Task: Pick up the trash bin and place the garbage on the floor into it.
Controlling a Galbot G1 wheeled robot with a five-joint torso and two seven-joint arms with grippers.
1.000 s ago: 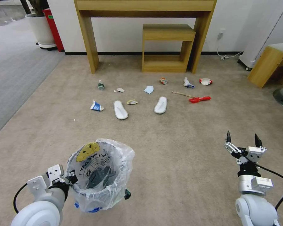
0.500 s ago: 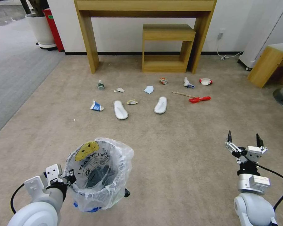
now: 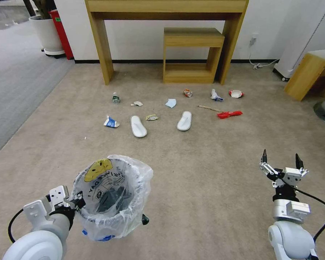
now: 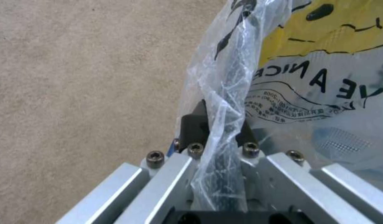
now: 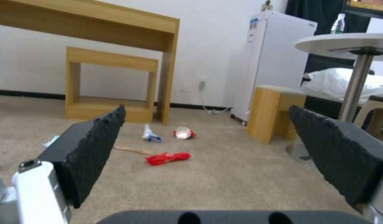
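Gripping the trash bin (image 3: pixel 112 200) by its near-left rim, my left gripper (image 3: pixel 77 202) has its fingers pinched onto the pale wall and the crinkly clear liner (image 4: pixel 224 102) bunched over it. That bin is small, round and pale, held at the near left of the beige carpet (image 3: pixel 206 173); the bag puffs over the rim, printed with black lettering and a yellow patch, and dark shapes I cannot identify sit inside. My right gripper (image 3: pixel 280 161) hovers over the near right of the carpet, its black ribbed pads (image 5: pixel 98 149) spread wide with nothing between them. Farther out, toward the wooden table (image 3: pixel 166 14), the garbage lies scattered: two flat white slippers (image 3: pixel 138 126), a blue-white carton (image 3: pixel 111 122), a small bottle (image 3: pixel 115 98), a crushed can (image 3: pixel 187 92), a blue mask (image 3: pixel 171 103), a thin wooden stick (image 3: pixel 209 108) and a glossy red wrapper (image 3: pixel 229 114).
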